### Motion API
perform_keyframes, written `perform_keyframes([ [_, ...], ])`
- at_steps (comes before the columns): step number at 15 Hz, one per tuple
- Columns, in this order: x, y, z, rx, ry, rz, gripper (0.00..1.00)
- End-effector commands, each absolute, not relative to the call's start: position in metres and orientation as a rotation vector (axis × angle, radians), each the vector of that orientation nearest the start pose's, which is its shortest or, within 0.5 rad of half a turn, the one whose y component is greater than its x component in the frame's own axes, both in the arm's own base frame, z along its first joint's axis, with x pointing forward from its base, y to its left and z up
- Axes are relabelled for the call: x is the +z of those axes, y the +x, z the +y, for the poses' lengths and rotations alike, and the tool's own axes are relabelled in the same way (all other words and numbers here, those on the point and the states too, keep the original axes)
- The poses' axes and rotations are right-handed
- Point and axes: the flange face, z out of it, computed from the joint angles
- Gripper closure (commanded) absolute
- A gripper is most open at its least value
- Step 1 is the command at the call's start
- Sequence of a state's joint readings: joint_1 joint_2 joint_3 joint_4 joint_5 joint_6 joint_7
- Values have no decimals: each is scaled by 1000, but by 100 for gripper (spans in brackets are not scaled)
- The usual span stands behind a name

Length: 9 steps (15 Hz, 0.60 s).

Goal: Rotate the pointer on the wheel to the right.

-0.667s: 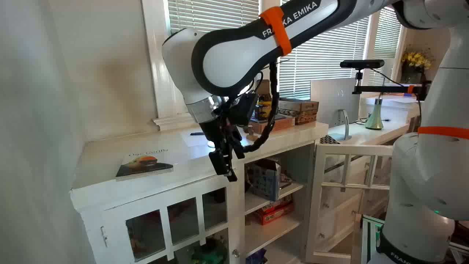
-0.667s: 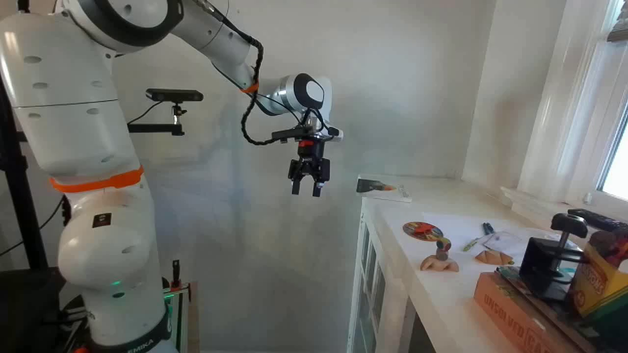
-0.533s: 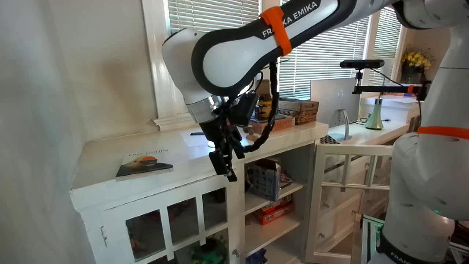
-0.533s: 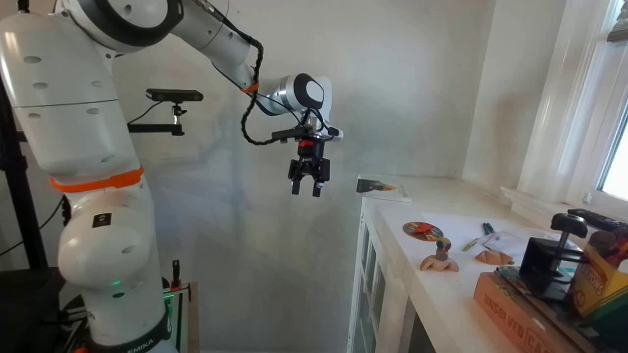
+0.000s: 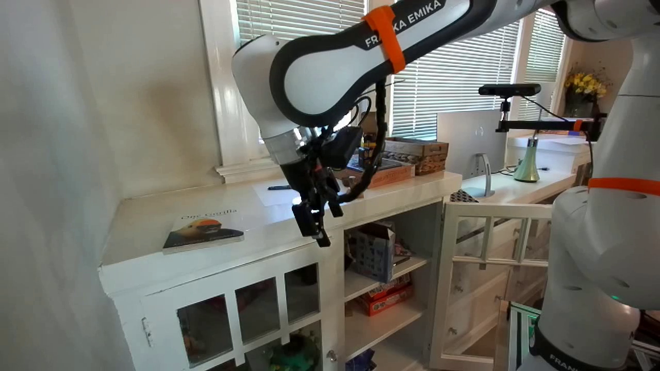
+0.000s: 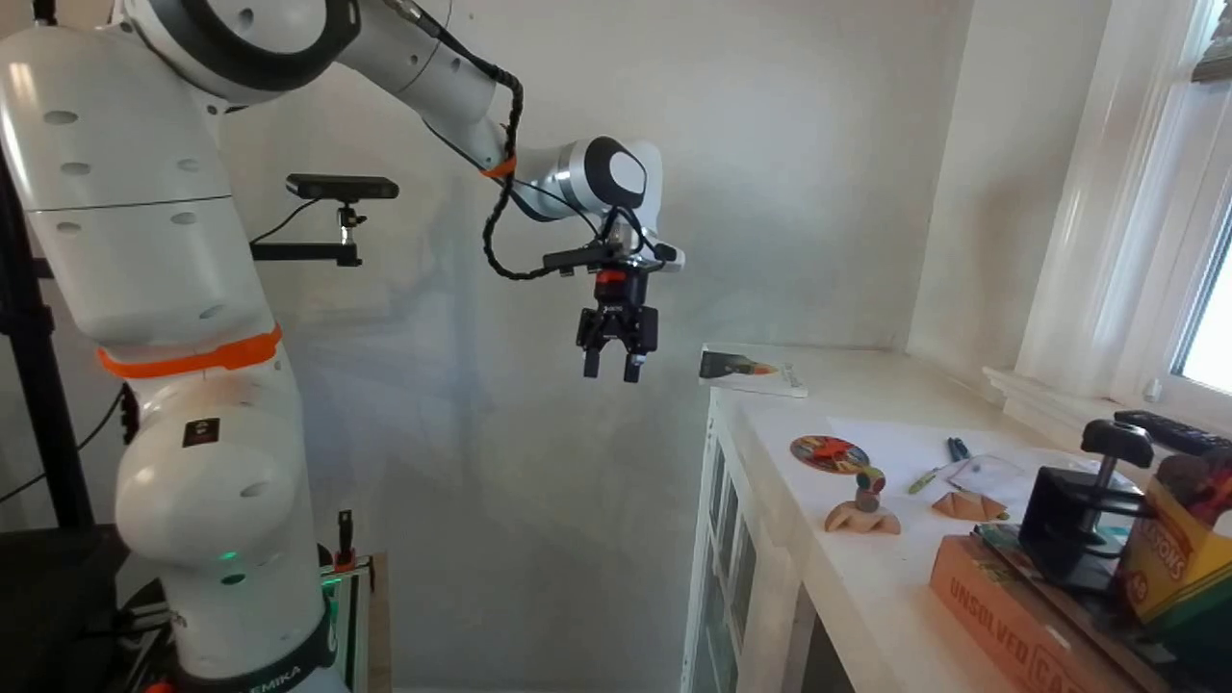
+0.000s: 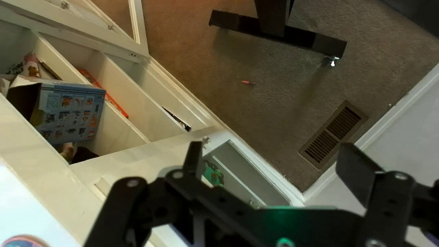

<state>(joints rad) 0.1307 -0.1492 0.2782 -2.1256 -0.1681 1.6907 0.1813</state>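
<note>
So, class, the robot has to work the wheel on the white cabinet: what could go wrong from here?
The gripper hangs out past the front edge of the white cabinet; moving in low, it might strike that edge.
A small upright piece stands close to the colourful round wheel; the open gripper could knock it over.
The wheel lies near that edge; a push might slide it whole. Its pointer is too small to make out.

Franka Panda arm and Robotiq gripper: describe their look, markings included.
The Panda arm is white with black trim; an orange band partly covers its white FRANKA EMIKA lettering. A thick dark cable runs alongside. The Robotiq gripper is black, with two blocky fingers and a red patch above them.
</note>
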Motion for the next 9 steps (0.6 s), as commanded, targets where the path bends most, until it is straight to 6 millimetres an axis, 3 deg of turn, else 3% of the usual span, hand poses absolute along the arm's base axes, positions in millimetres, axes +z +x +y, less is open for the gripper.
perform_keyframes([
  [1,493,473,138,310,-3350,-265,0],
  [6,557,516,76,109,-3299,26,0],
  [9,589,537,55,-3,-3344,167,0],
])
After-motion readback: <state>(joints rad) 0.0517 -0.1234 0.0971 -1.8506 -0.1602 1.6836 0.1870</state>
